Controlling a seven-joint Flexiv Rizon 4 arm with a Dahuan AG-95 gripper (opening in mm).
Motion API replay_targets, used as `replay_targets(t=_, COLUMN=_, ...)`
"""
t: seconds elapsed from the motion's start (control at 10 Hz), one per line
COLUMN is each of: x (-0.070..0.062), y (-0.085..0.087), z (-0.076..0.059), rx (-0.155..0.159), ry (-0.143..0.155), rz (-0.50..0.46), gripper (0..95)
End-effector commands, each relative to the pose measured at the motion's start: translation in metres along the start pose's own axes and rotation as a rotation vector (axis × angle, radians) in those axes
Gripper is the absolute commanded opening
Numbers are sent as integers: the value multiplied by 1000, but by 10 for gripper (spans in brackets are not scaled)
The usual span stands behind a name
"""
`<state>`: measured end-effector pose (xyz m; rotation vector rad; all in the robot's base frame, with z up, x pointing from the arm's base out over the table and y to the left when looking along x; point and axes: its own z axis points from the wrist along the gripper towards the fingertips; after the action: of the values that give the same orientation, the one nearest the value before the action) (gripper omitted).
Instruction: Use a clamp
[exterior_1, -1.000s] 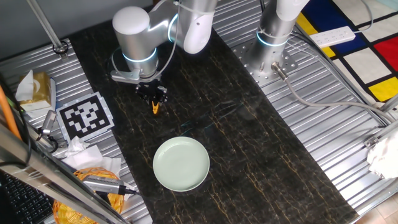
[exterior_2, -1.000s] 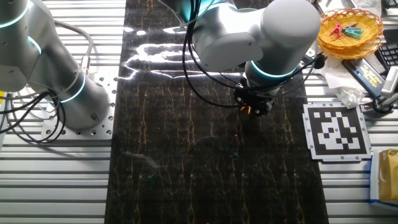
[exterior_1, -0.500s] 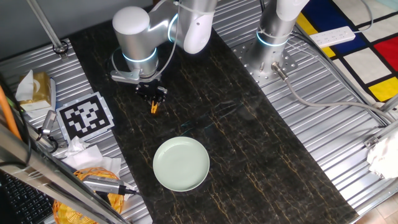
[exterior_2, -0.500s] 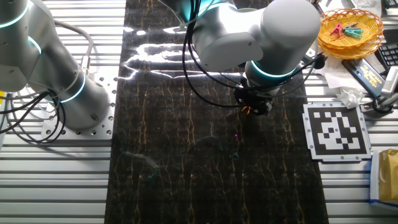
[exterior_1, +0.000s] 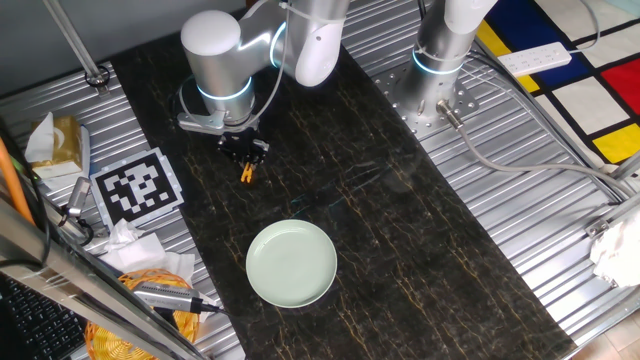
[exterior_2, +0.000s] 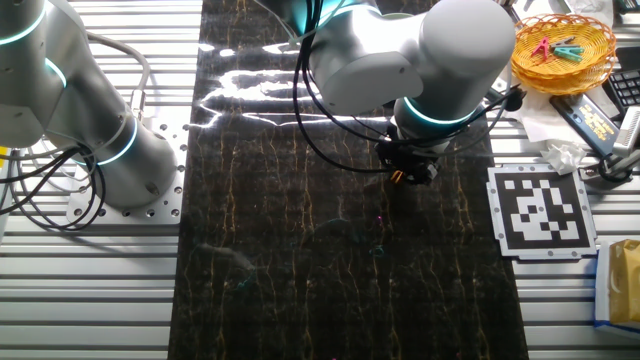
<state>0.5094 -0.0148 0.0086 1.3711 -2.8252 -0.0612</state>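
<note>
My black gripper (exterior_1: 244, 154) hangs under the grey wrist at the back left of the dark marble table. It is shut on the clamp (exterior_1: 247, 173), a tiny orange-yellow clip whose prongs point down just above the tabletop. In the other fixed view the gripper (exterior_2: 405, 170) hides most of the clamp (exterior_2: 397, 178); only an orange speck shows. The pale green plate (exterior_1: 291, 262) lies empty on the table, well in front of the gripper and apart from it. The plate is out of the other fixed view.
A printed marker tag (exterior_1: 137, 186) lies left of the gripper. A wicker basket (exterior_2: 563, 50) holds several coloured clips. Crumpled tissues (exterior_1: 128, 238), a tissue box (exterior_1: 56, 141) and tools sit on the left rack. A second arm's base (exterior_1: 442, 60) stands at the back right.
The gripper with the clamp has stayed in place; nothing has visibly changed.
</note>
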Motion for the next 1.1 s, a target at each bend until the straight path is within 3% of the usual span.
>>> replay_targets(t=0.1, x=0, y=0, z=0, rx=-1, ry=-4, rz=2, gripper=0)
replay_targets(t=1.1, x=-2, y=6, z=-11, rx=13, ry=5, rz=25, gripper=0)
